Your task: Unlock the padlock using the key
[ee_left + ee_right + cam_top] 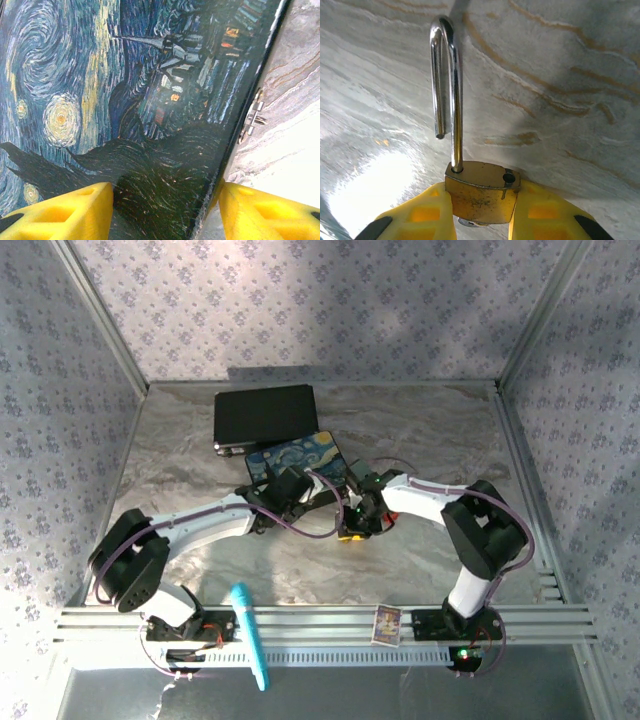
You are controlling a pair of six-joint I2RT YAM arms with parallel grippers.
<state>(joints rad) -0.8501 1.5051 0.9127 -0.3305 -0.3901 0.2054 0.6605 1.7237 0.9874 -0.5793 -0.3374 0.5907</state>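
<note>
The brass padlock [481, 192] sits between the yellow fingers of my right gripper [481, 201], which is shut on its body. Its silver shackle [454, 90] stands up out of the body, the short leg free and swung aside from its hole. A bit of silvery metal [472, 223] peeks out under the padlock; the key's red head is hidden. In the top view the right gripper [357, 521] hovers just in front of the painted box [297, 457]. My left gripper [165, 210] is open, its fingers spread across the box's corner [125, 100].
The box's small metal latch [252, 117] hangs on its side edge. A black case [265, 415] lies behind the box. A teal pen [250, 635] and a small card [387, 623] rest on the front rail. Patterned walls enclose the marble table [420, 430].
</note>
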